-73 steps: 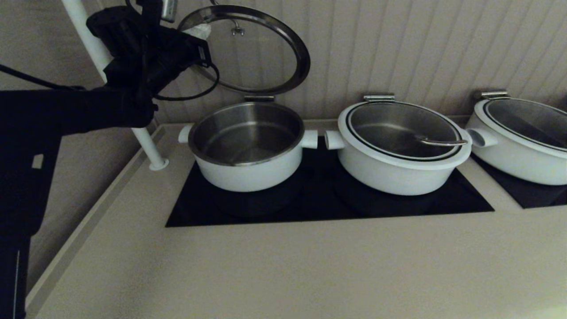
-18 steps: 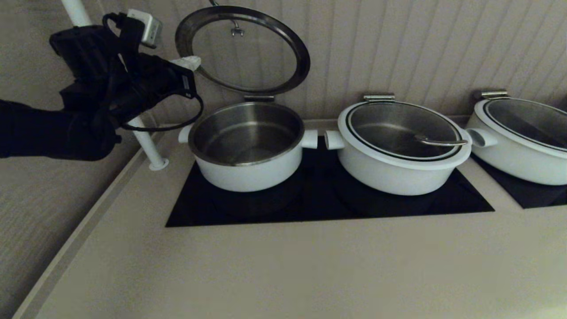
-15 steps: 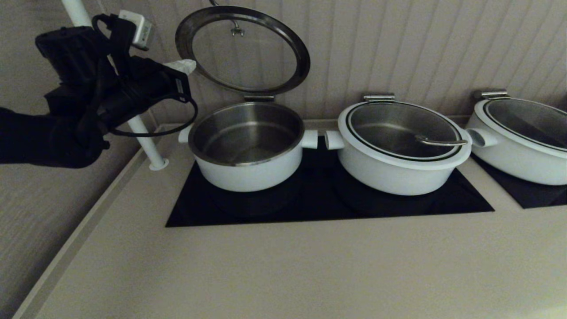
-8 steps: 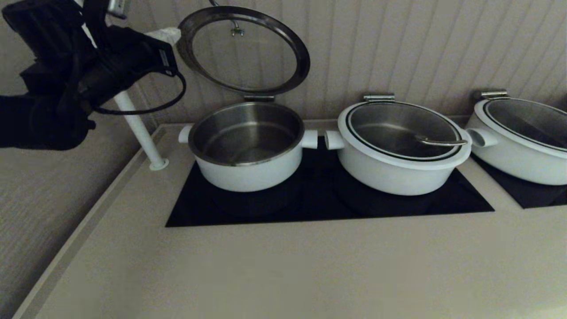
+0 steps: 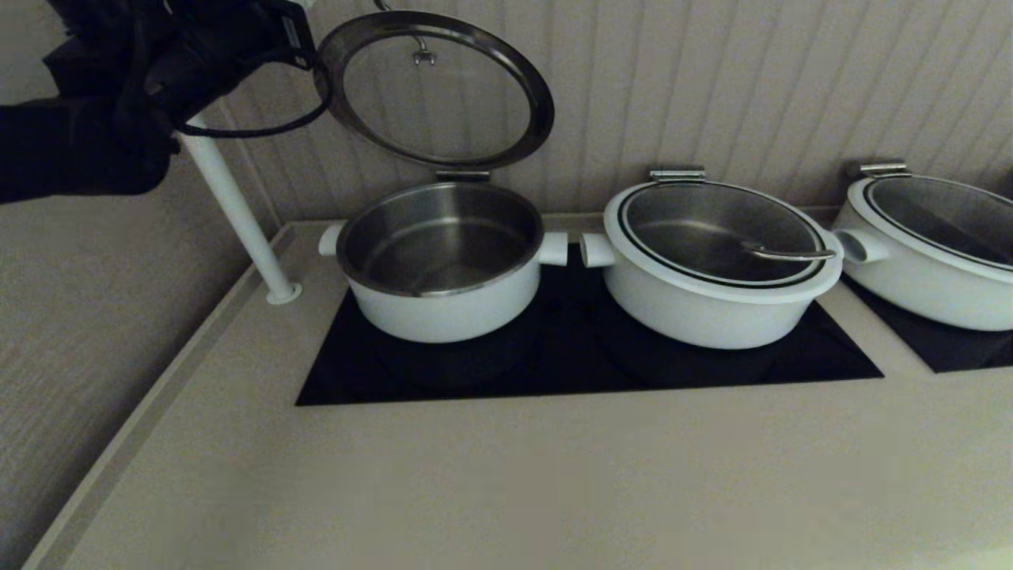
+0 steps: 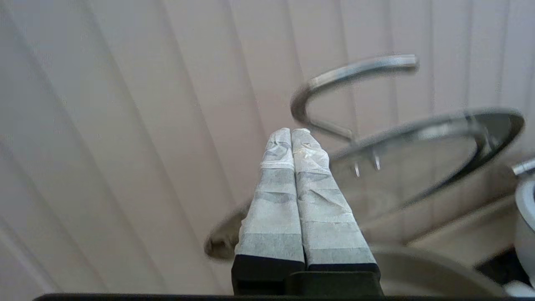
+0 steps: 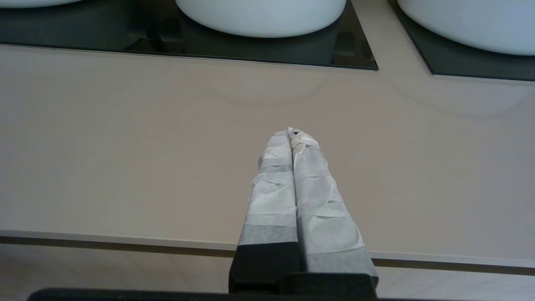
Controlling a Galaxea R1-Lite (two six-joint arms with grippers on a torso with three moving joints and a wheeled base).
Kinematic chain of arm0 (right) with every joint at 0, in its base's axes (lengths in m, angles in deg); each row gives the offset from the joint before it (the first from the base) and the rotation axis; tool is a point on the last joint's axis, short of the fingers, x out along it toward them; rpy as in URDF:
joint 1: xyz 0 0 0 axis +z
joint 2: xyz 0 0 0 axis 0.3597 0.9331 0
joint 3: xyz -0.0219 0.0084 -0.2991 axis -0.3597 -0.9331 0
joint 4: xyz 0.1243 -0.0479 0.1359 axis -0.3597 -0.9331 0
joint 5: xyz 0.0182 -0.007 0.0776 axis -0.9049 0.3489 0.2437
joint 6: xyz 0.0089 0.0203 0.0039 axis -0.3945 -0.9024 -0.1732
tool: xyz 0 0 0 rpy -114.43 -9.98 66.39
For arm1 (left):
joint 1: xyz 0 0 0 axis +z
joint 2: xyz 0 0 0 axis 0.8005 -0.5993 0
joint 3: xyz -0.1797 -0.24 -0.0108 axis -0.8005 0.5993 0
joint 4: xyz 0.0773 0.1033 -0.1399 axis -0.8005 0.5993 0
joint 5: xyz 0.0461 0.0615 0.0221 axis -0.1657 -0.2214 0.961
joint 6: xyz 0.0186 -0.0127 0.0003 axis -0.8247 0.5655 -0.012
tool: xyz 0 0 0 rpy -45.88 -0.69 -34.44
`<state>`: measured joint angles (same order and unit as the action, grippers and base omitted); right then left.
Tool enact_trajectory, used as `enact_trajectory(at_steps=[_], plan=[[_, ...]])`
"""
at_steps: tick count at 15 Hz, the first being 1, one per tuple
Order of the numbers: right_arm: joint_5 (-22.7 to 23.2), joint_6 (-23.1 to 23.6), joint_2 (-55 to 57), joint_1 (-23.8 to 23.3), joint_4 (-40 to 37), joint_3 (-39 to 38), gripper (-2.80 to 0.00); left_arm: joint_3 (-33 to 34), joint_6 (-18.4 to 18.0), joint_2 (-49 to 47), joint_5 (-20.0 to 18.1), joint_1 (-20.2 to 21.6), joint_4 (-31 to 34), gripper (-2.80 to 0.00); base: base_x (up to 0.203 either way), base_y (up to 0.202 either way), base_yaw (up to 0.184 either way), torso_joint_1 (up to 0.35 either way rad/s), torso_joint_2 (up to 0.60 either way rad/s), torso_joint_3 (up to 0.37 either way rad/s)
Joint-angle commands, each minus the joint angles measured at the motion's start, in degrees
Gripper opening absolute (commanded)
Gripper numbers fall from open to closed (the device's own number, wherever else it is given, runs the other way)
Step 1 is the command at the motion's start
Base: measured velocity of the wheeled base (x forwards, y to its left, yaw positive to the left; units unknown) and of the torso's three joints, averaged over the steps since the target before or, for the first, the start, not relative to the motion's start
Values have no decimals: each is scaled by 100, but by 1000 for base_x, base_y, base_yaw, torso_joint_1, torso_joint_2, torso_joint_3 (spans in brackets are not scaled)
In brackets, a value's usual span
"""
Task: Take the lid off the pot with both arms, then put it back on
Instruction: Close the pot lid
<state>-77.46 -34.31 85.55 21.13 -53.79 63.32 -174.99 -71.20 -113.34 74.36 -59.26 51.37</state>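
lid (image 5: 434, 91) is raised on edge above pot (image 5: 440, 265) at worktop's back-left | left gripper (image 6: 291, 133) is pressed together, empty, beside lid rim | right gripper (image 7: 292, 133) is pressed together over front edge

Head view dim and warm, soft glints on the steel pot (image 5: 440, 237) interior, wrist views brighter, lid (image 6: 422, 163) blurred, no hard shadows on the worktop (image 7: 125, 146)
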Motion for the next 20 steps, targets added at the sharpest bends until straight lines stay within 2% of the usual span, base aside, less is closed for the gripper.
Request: enact_trajectory(at_steps=[1,3,7,9,20], plan=[[3,5,6,4,1,0,-280,-518,-9,-294,-9,-3,145,-280,0,0,0,0,0,0],[3,5,-1,-3,1,0,-280,-868,-17,-401,-27,-4,515,-280,0,0,0,0,0,0],[3,5,-2,3,1,0,-280,-867,-21,-383,-44,-7,675,-280,0,0,0,0,0,0],[3,5,-2,3,1,0,-280,-867,-21,-333,-46,-7,971,-280,0,0,0,0,0,0],[4,5,6,3,1,0,-280,-867,15,-385,-55,-163,1024,-280,0,0,0,0,0,0]])
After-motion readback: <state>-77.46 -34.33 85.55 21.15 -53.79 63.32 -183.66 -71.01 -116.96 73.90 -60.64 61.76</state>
